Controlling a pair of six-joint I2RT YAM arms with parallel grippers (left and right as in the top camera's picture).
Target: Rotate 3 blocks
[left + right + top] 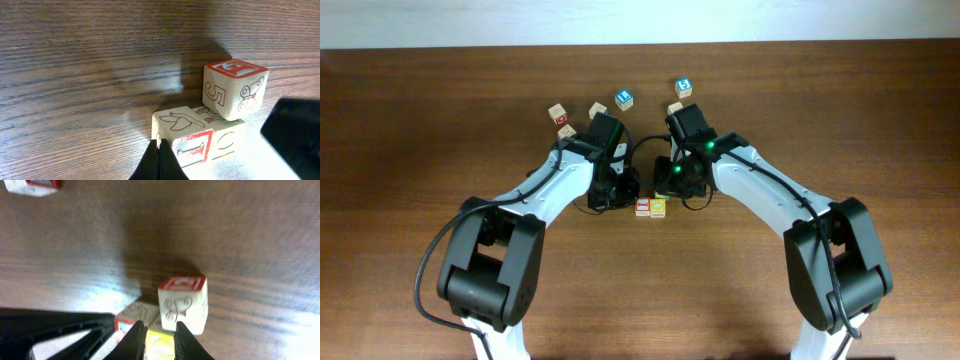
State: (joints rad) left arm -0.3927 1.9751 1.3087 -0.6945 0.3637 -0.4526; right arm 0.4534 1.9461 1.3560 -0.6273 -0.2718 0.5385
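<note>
Three blocks cluster at the table's middle. A red-bordered block (643, 207) (192, 146) and a yellow-faced block (658, 207) (159, 345) lie side by side. A third block (234, 89) (183, 303), red-bordered on top with a 5 on its side, stands close behind them and is hidden in the overhead view. My left gripper (160, 151) (625, 193) is shut, its tips against the red-bordered block's left edge. My right gripper (157, 330) (672, 188) hangs over the yellow-faced block with its jaws a little apart, and the block's face shows in the gap.
Further back on the table lie other cubes: two blue-faced ones (624, 99) (684, 88), a red-marked one (566, 130) (32, 185), and pale ones (557, 113) (597, 110) (675, 107). Both arms crowd the cluster from either side.
</note>
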